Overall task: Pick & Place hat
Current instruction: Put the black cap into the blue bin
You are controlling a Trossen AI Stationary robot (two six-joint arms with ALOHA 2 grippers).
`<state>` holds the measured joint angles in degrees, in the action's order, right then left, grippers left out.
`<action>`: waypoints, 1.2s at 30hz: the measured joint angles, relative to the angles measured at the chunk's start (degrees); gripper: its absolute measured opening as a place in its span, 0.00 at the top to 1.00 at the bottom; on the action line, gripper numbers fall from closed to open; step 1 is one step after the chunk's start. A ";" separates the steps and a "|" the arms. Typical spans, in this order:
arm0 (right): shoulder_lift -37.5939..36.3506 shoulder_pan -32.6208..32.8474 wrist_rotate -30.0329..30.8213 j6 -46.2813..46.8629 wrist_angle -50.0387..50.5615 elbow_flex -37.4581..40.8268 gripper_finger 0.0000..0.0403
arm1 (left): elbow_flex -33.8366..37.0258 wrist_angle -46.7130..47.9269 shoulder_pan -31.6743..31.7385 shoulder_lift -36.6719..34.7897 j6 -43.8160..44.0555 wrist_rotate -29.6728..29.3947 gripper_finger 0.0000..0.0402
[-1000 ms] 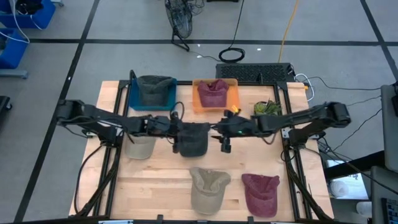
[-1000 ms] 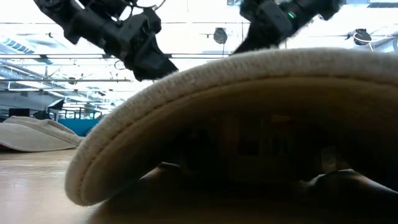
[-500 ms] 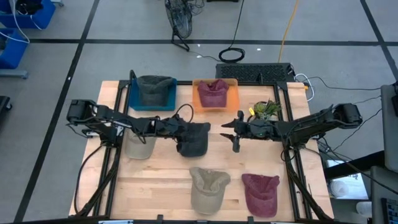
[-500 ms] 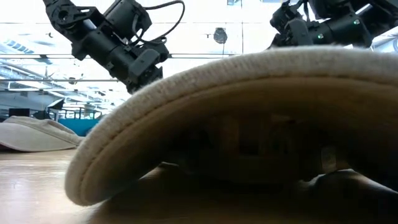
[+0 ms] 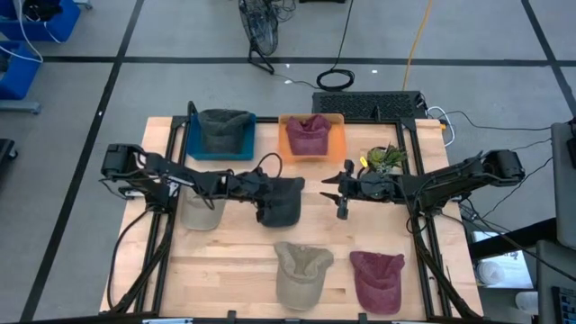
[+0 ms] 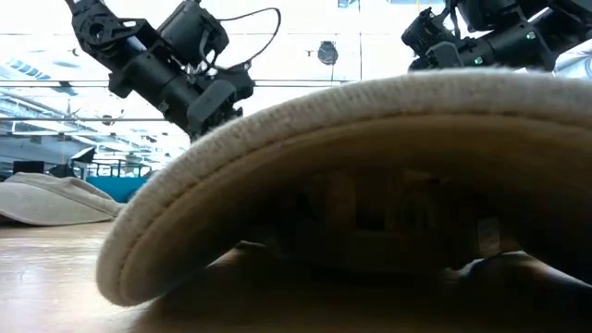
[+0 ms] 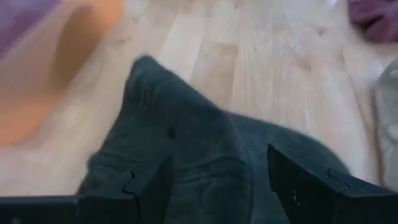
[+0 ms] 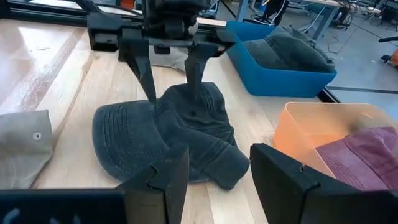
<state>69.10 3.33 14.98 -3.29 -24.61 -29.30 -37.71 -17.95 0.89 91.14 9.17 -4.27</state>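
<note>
A dark grey hat (image 5: 282, 202) lies flat on the wooden table's middle, with its crown bunched up. My left gripper (image 5: 260, 186) is at the hat's left side. It is open, and its fingers (image 8: 151, 81) point down on either side of the raised crown (image 7: 205, 143). My right gripper (image 5: 339, 193) is open and hangs to the right of the hat, clear of it, facing it (image 8: 168, 137). My left gripper stands open over the hat's crown, slanting down from the table's left, with one fingertip (image 8: 188, 79) at the crown's fold and the other at its side. I cannot tell whether the tips touch the cloth. The hat lies on the table.
A blue bin (image 5: 221, 135) with a dark hat and an orange bin (image 5: 311, 137) with a maroon hat stand at the far edge. A green potted plant (image 5: 388, 157), a beige hat (image 5: 202, 214), a khaki hat (image 5: 301, 272) and a maroon hat (image 5: 378, 279) lie around.
My right gripper has drawn back from the dark grey hat toward the table's right edge and now hangs clear of it. My left gripper has stayed at the hat while its arm shifted. The hat lies in the same place.
</note>
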 joint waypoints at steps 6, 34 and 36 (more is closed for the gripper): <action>0.01 0.00 -0.02 0.94 1.06 0.00 0.62 | 0.02 -0.19 0.16 3.59 0.15 0.21 0.36; 0.01 0.00 0.11 1.11 0.89 2.25 0.62 | 0.00 -1.65 1.84 3.69 -3.48 0.21 0.78; 0.01 0.00 0.11 1.14 0.84 2.25 0.61 | 0.00 -1.66 1.84 3.69 -3.48 0.21 0.82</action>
<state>69.10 3.33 15.09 -2.15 -23.77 -27.05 -37.71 -19.62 2.72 94.83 5.69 -4.05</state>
